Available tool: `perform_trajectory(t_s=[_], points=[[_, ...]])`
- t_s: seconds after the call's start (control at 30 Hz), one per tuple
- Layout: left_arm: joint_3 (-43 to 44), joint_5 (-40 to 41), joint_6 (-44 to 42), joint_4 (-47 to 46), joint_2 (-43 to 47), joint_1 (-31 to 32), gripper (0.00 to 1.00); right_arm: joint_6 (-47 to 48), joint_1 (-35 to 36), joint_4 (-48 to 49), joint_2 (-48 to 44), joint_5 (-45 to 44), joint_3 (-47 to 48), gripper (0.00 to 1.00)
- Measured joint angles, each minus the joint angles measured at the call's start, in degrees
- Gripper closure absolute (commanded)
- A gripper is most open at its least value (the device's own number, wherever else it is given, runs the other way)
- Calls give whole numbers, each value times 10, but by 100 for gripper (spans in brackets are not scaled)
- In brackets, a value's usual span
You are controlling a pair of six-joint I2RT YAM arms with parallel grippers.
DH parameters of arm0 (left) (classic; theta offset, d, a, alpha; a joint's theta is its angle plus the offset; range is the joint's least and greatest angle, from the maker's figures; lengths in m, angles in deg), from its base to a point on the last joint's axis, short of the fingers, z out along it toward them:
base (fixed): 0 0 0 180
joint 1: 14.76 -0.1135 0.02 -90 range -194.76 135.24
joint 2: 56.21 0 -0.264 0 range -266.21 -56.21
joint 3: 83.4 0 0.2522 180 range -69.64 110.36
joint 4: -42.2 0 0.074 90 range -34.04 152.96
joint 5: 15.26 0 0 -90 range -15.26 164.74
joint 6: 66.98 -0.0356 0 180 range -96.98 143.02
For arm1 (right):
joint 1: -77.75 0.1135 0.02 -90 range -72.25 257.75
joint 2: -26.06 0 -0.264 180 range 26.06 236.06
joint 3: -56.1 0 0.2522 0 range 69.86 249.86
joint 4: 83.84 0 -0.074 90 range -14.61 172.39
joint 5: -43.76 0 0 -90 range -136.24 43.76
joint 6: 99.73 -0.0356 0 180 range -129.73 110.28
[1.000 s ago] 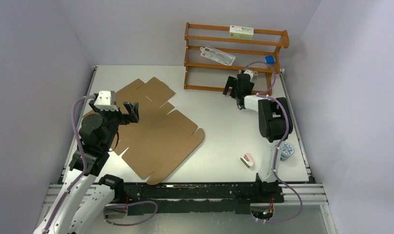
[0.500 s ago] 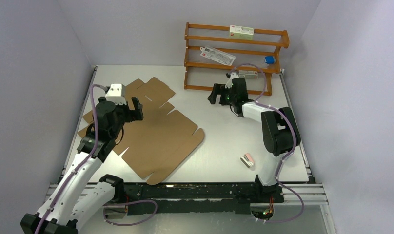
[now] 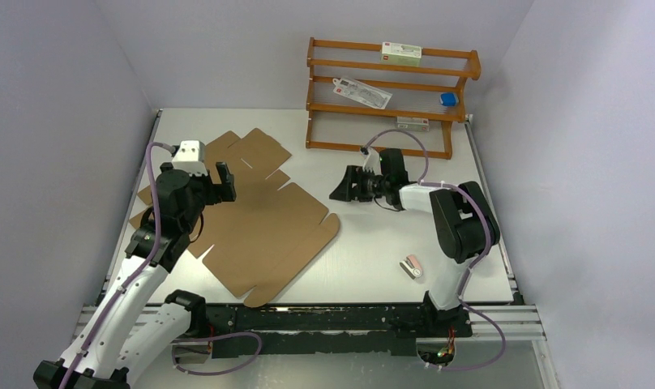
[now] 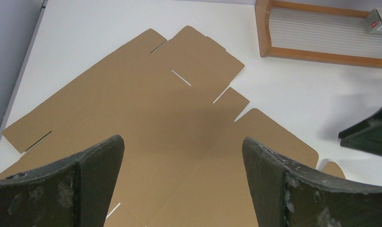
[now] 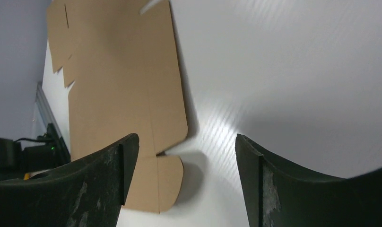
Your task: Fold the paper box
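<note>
"Reaching in, I'd call it. The paper box (image 3: pixel 255 223) lies flat and unfolded on the left half of the table (image 3: pixel 389 235), running from near the far left corner down toward the middle of the near edge."

"And the tools?"

"The left tool (image 4: pixel 182 142) hangs over the sheet near the left edge, fingers wide apart, nothing between them. The right tool (image 3: pixel 346 188) sits low toward the middle of the table, near the sheet's right-hand corner, also apart and empty."

"So no fold is made?"

"None that I can see; every flap looks level with the table. I judge this to be the approach to the first fold."

"What does the next move need?"

"One tool pressing a main panel down, I'd say, and the other getting a finger under a flap's edge to lift it along its crease. A flat sheet gives little to catch, so it may slide."
</note>
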Motion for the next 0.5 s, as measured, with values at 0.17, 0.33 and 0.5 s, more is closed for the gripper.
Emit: perform_trajectory(t_s=[0.17,0.33,0.5], points=[[0,-2,0,0,1,0,0,-21,1,4,2,37,-52,32],[0,-7,0,0,1,0,0,-29,7,14,8,70,-66,41],[0,-9,-1,0,1,0,0,-40,28,38,32,96,-67,60]])
